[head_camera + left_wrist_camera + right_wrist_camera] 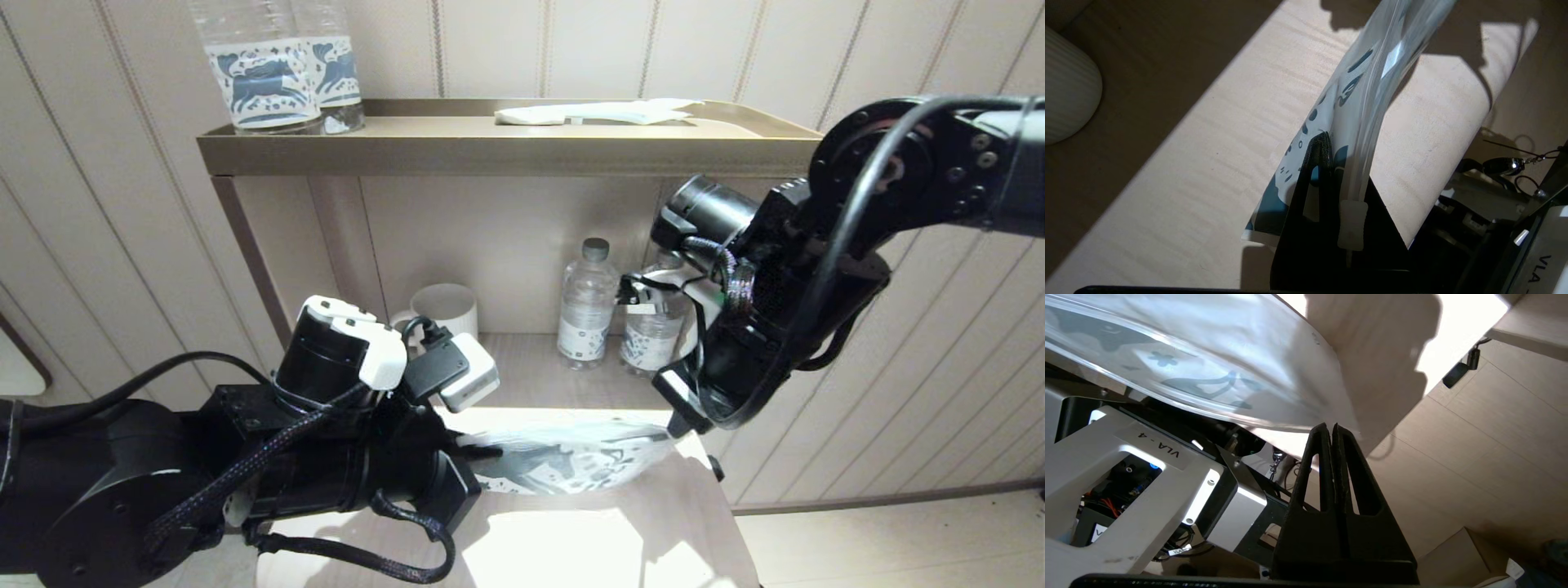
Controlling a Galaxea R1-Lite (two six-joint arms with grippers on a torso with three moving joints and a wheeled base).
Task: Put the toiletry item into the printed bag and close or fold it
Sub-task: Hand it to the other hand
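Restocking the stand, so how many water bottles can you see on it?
4: two horse-label bottles on the top shelf's left; two small bottles on the lower shelf, one partly behind the right arm. More may be hidden.

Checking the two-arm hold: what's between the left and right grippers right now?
Only the printed bag, stretched from the left gripper to the right gripper, each shut on an end. Head view shows it.

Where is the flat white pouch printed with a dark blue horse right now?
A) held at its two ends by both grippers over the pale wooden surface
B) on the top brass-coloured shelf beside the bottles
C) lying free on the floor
A: the flat white pouch printed with a dark blue horse spans between the left gripper and the right gripper, each shut on an end of it, over the pale wooden surface.
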